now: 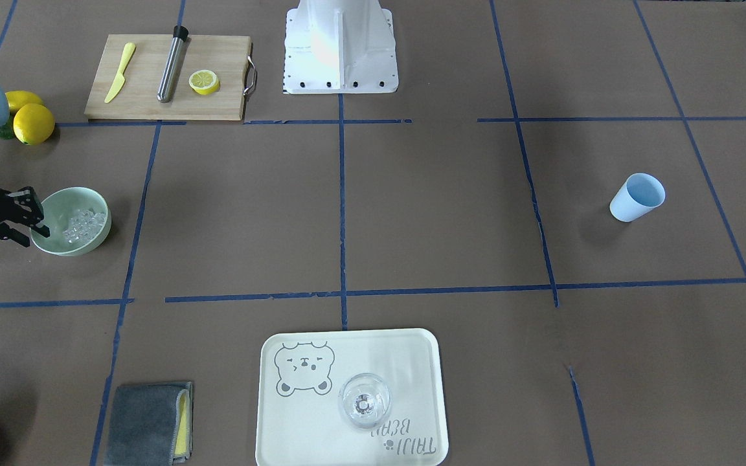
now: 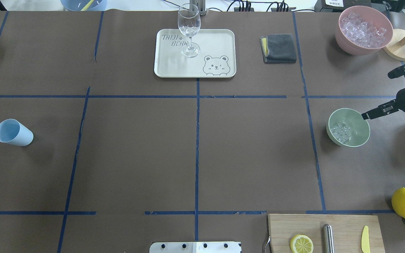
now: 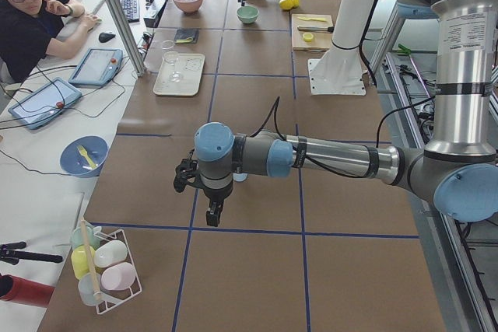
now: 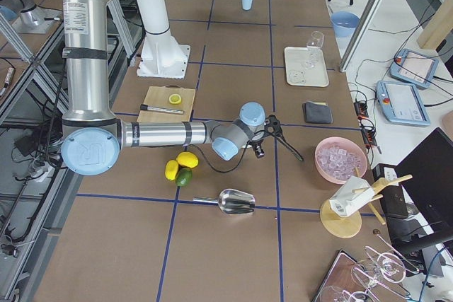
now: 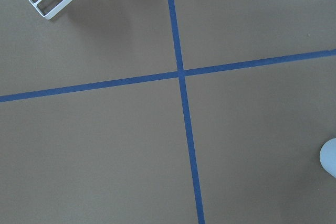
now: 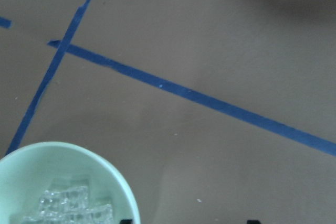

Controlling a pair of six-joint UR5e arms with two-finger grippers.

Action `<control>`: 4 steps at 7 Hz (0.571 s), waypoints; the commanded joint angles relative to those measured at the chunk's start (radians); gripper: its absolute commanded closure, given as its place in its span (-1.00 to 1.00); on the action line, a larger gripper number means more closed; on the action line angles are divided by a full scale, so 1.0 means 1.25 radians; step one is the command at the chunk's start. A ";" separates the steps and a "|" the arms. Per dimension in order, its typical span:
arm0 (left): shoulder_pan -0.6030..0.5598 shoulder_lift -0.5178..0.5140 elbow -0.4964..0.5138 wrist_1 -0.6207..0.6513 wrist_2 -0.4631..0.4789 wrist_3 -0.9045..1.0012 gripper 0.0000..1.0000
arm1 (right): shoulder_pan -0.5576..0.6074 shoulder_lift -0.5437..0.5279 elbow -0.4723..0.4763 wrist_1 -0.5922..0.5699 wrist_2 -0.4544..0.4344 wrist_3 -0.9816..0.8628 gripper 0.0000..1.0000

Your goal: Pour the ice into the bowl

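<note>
1. The ice (image 1: 83, 225) lies heaped inside the bowl (image 1: 70, 221), on the part of its floor away from the right claw. The cubes look hard, slick and loose. They would likely slide and bounce if tipped fast, and they suit pouring better than pinching.
2. The bowl stands upright on the bench (image 1: 373, 213). Its smooth plain sides suggest something light and stiff that could skid under a push. The thin rim wall seems the only sensible place to take hold.
3. The right claw (image 1: 39, 212) is at the bowl's rim with its jaws wide apart and clamped on nothing. In the right wrist view one fingertip (image 6: 126, 220) sits just inside the rim and the other outside it, so the wall appears to stand between them. The arm reaches in from above, its claw pointing nearly straight down.
4. Well apart from the bowl, the pink container (image 2: 363, 30) holds more ice.
5. Farthest from the bowl, across the bench near the light blue cup (image 2: 13, 132), the left arm stretches out level. The left claw (image 3: 210, 214) points downward, and I cannot tell whether its jaws are apart or together.
</note>
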 commanded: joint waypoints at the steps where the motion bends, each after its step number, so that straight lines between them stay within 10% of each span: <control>1: 0.000 0.001 0.007 0.000 0.001 0.000 -1.00 | 0.157 0.002 0.007 -0.150 0.009 -0.178 -1.00; 4: -0.001 0.009 -0.003 -0.003 -0.003 -0.001 -1.00 | 0.352 0.009 0.056 -0.566 0.050 -0.404 -1.00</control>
